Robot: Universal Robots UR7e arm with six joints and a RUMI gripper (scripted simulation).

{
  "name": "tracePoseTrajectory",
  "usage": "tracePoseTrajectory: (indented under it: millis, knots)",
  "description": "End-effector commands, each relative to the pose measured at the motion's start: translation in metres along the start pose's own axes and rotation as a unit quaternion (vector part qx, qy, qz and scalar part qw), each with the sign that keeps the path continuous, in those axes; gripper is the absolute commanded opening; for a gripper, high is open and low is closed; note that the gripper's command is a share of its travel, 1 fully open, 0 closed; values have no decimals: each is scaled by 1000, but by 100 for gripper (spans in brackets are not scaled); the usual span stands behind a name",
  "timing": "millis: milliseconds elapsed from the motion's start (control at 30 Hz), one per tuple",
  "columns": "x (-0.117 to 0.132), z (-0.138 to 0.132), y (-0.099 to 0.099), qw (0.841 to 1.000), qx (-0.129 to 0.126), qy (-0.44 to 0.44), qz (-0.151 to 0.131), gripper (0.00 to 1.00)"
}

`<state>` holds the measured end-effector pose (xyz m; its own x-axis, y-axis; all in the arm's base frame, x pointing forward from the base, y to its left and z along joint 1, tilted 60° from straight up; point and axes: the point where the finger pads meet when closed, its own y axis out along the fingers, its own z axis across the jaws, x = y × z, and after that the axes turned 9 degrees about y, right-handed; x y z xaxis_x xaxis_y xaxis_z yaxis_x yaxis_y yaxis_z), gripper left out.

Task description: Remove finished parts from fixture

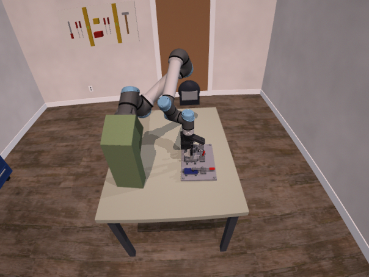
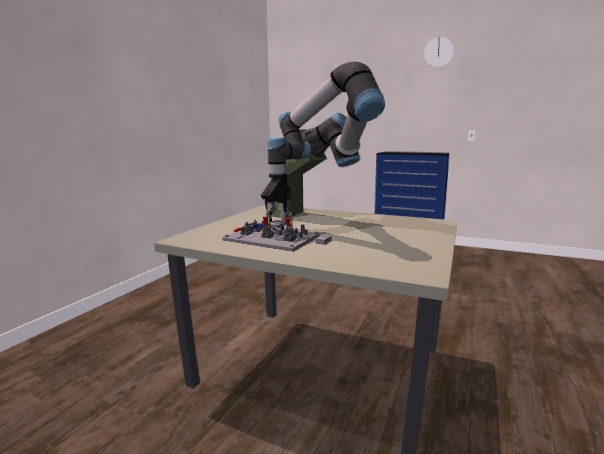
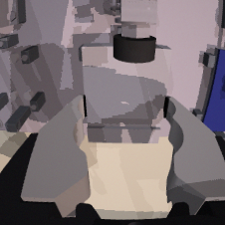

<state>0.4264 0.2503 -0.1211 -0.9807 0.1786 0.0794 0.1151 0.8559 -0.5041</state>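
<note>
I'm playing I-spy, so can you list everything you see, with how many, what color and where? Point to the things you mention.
table [image 1: 171,201] [image 2: 375,255] [image 3: 126,174]: 1, beige, on the floor
fixture [image 1: 208,177] [image 2: 295,245]: 1, grey, on the table
blue blank [image 1: 190,171] [image 2: 257,226] [image 3: 217,100]: 1, blue, clamped in the fixture
clamp handles [image 1: 212,168] [image 2: 237,230]: 3, red, on the fixture
loose block [image 2: 324,239]: 1, grey, beside the fixture
held part [image 3: 116,87]: 1, grey, in the claw
post [image 1: 125,161] [image 2: 296,195]: 1, green, at the table
drawer cabinet [image 1: 3,174] [image 2: 411,177]: 1, blue, near the wall
dark object [image 1: 189,86]: 1, black, by the door
door [image 1: 183,33]: 1, brown, in the wall
clock [image 2: 445,55]: 1, white, on the wall
hammer [image 1: 127,24]: 1, brown handle, on the wall
bars [image 1: 88,27]: 2, yellow, near the hammer
small tools [image 1: 80,25]: 5, red handles, near the bars
arm [image 1: 173,74] [image 2: 315,102]: 1, grey, black and blue, over the table
claw [image 1: 196,149] [image 2: 276,220] [image 3: 124,97]: 1, black and grey, at the fixture
</note>
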Motion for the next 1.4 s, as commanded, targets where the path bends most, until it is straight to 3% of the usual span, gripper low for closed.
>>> tracePoseTrajectory:
  millis: [0,967,1367]
  knots:
    - [0,0,-5,1000,0,0,0,0]
    - [0,0,-13,1000,0,0,0,0]
    - [4,1,-33,1000,0,0,0,0]
